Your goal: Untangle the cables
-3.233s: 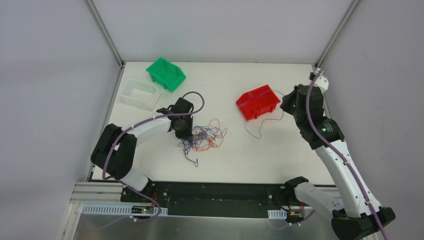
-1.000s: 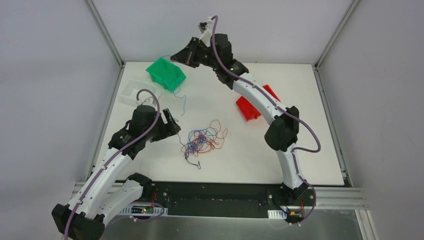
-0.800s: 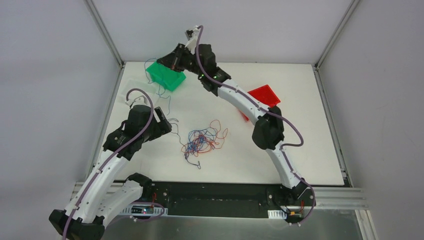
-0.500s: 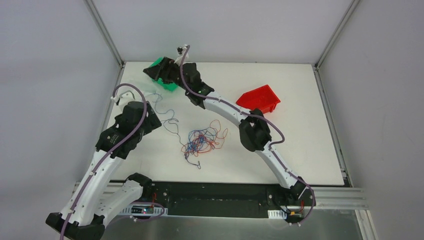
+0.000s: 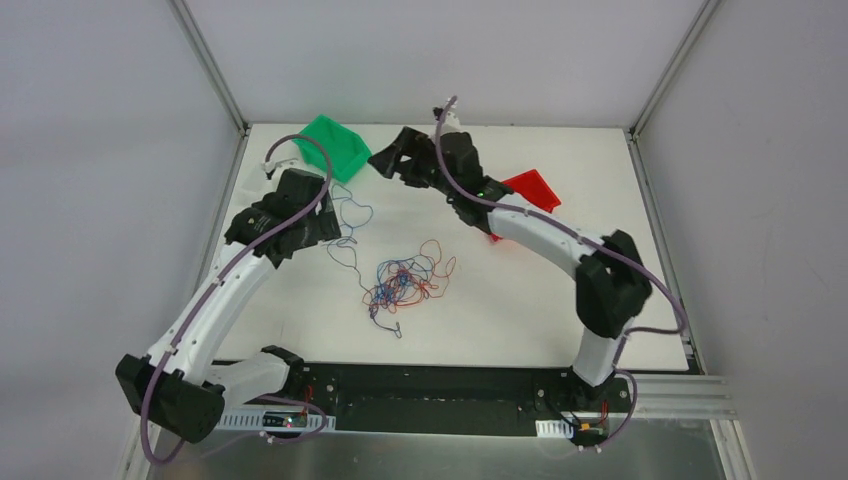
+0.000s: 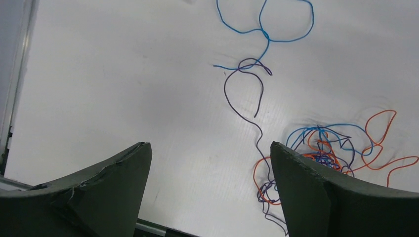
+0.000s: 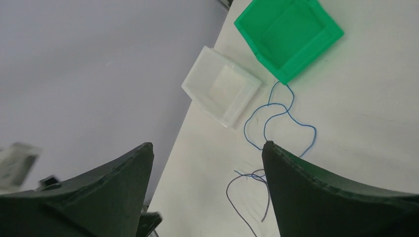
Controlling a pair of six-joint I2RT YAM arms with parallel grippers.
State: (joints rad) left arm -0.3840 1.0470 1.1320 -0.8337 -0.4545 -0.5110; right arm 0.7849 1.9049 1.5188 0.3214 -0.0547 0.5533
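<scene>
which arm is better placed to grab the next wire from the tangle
Left, probably: the left end effector, open, hangs beside the tangle, while the right end effector is off by the green bin.

On your white table (image 5: pixel 600 290) you have a tangle of cables (image 5: pixel 405 282), a loose blue cable (image 6: pixel 266 35), a green bin (image 5: pixel 340 145), a red bin (image 5: pixel 532 190) and a clear tray (image 7: pixel 222 86).

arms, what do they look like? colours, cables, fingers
The left arm and right arm have white links with black joints and a purple cable running along each. The fingers are broad black wedges.
</scene>
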